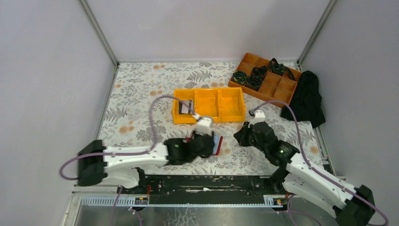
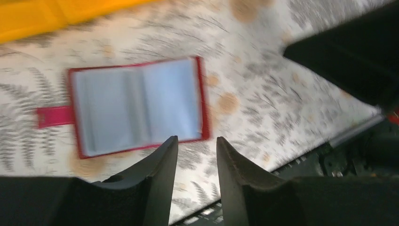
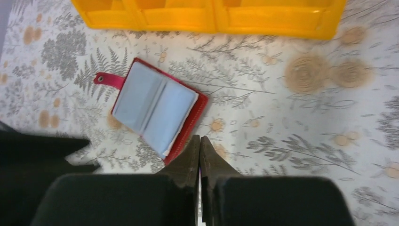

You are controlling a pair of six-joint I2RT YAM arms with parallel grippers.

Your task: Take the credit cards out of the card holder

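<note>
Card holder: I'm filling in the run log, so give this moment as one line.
card holder: lying open, looks empty | left tool: open, empty | right tool: shut, empty | cards: in yellow bin

Left gripper (image 2: 196, 141): 2 dark fingers (image 2: 162, 160) parted, only cloth showing in the gap. Just beyond the tips and to their left, the card holder (image 2: 136, 106) lies open and flat on fern-print cloth (image 2: 282, 108). It is blue-grey inside with a red border; its red strap (image 2: 54, 116) sticks out leftward. Yellow bin (image 2: 37, 16) edge farther off, left. Dark bulk (image 2: 353, 52) ahead-right. View blurred.
</note>
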